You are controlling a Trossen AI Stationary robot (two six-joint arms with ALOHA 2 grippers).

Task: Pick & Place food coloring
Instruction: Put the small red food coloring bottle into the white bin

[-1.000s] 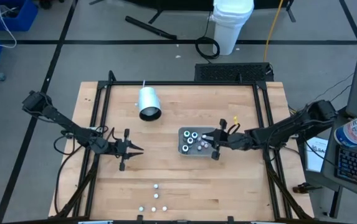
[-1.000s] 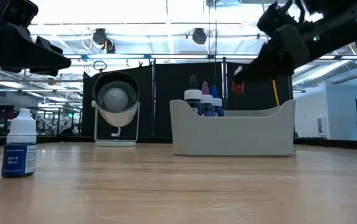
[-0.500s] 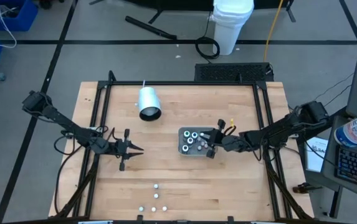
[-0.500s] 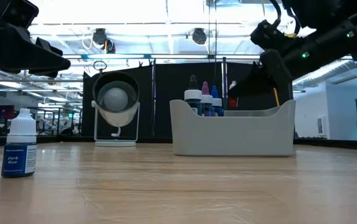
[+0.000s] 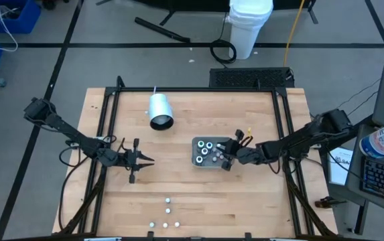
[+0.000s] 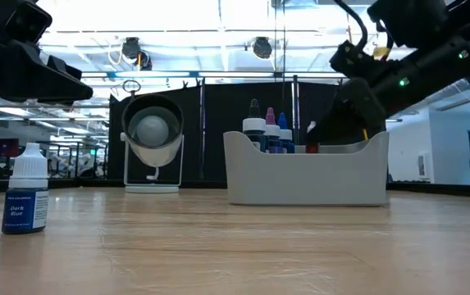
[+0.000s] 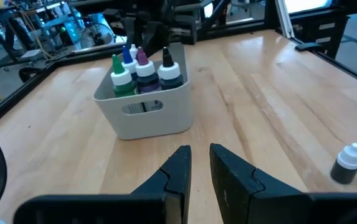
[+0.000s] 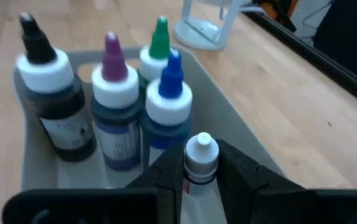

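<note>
The right arm reaches in from the table's right edge, stretched low toward the middle, and its right gripper [image 5: 228, 155] hangs just over the near wall of the grey tray [image 5: 196, 159]. In the right wrist view its two dark fingers [image 8: 166, 171] pinch a small white-capped bottle [image 8: 199, 163] between them, the cap standing up past the fingertips (the body below is mostly hidden by the fingers). In the low view the gripper [image 6: 326, 131] sits at the tray's rim, tilted down into it.

Just beyond the fingertips, inside the tray, stand four food coloring bottles [image 8: 121, 118]: one black-tipped, one purple-tipped, one green-tipped and one blue-tipped, all upright and crowded together, the blue one nearest the held bottle.

The left arm waits over the table's left half, its left gripper [image 5: 138, 161] well apart from the tray. Its fingers [image 7: 179, 177] stand nearly together with a narrow gap, holding nothing. Off to one side of them a dark bottle with a white cap [image 7: 346, 163] stands on the wood with another dark bottle close beside it. More loose bottles [image 5: 167, 213] sit near the table's front edge.
</note>
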